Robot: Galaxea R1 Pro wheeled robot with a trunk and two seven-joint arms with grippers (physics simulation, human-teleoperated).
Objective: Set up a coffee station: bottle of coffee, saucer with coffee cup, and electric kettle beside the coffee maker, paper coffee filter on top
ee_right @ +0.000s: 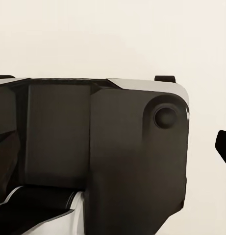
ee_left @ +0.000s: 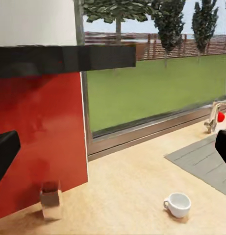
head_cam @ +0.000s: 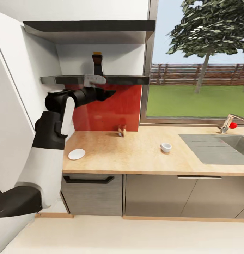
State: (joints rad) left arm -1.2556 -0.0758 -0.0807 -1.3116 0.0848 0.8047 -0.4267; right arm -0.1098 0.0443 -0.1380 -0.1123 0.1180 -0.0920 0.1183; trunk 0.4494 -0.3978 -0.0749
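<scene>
One arm's up — your left gripper (head_cam: 107, 93) sits just under the kitchen shelf (head_cam: 129, 80), fingers spread wide, nothing between them. Bottle of coffee (head_cam: 97, 64) stands on that shelf right above — right gripper's fingers, can't tell.

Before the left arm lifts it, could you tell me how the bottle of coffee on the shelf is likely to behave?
The bottle of coffee stands tall and slim on the thin kitchen shelf, so a sideways nudge would probably tip it. It looks rigid and glossy, so it may be slippery and possibly breakable. The left hand sits just below the shelf edge; lifting straight up seems safer than dragging.
</scene>
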